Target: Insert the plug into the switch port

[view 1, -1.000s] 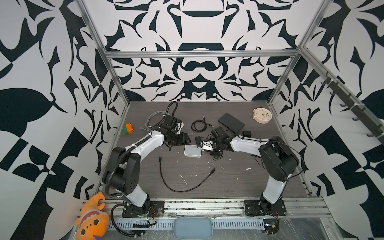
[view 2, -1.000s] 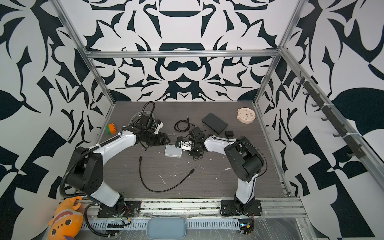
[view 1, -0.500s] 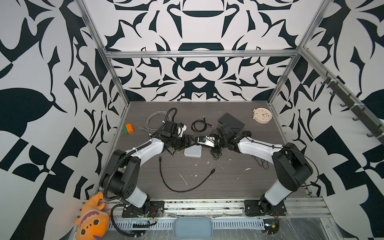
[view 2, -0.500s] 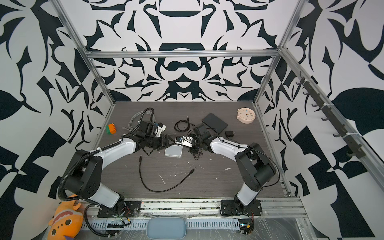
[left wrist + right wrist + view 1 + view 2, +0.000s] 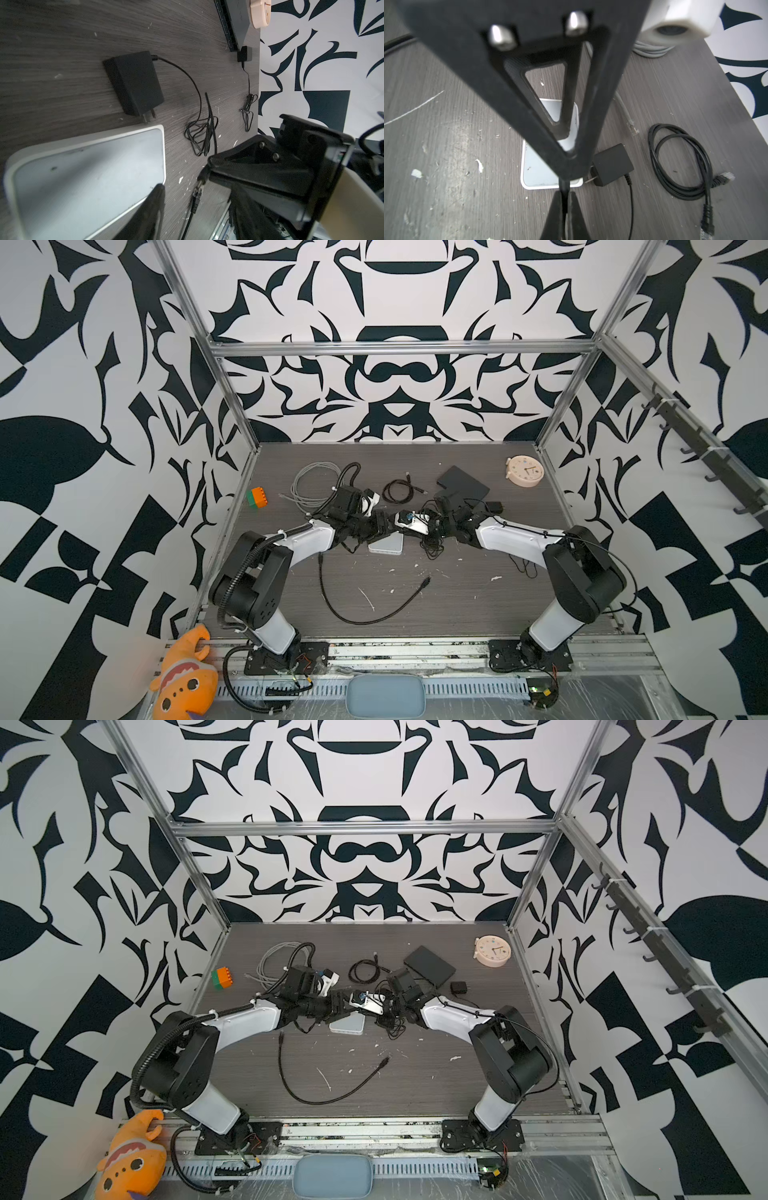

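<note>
Converging since a second ago, left gripper (image 5: 380, 529) and right gripper (image 5: 564, 197) are meeting above the white network switch (image 5: 388, 547). Right is pinching the barrel plug (image 5: 202, 176) by its cord; left is hanging partly spread.

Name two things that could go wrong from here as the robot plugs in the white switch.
1. The left claw crosses just in front of the right claw, close above the switch; they may knock together or shove it.
2. The thin cable in the right claw seems to run to a loose tangle by the adapter; a snag might pull it askew.
</note>
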Controlling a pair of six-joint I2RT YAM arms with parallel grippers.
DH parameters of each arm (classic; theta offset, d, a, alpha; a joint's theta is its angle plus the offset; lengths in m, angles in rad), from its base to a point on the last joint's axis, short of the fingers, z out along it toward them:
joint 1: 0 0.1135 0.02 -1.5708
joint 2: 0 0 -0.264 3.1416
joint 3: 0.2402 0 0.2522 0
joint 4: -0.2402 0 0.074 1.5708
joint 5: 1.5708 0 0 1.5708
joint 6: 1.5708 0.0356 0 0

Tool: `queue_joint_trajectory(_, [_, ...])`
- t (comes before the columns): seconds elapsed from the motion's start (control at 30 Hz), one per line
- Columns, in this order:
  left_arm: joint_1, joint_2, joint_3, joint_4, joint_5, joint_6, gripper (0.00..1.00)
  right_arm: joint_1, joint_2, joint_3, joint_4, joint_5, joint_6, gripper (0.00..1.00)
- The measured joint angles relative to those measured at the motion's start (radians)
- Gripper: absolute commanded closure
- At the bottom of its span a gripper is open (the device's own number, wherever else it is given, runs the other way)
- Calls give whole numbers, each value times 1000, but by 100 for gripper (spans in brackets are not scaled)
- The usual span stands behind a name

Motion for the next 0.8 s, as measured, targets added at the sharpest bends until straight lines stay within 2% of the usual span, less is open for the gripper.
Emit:
queue_joint_trajectory(0.37, [0,18,-36,106,37,-71,55,0,-17,-27,56,-27,35,100])
queue_joint_trajectory(0.8, [0,19,-36,168,75,-121,72,0,-17,-27,87,-37,53,100])
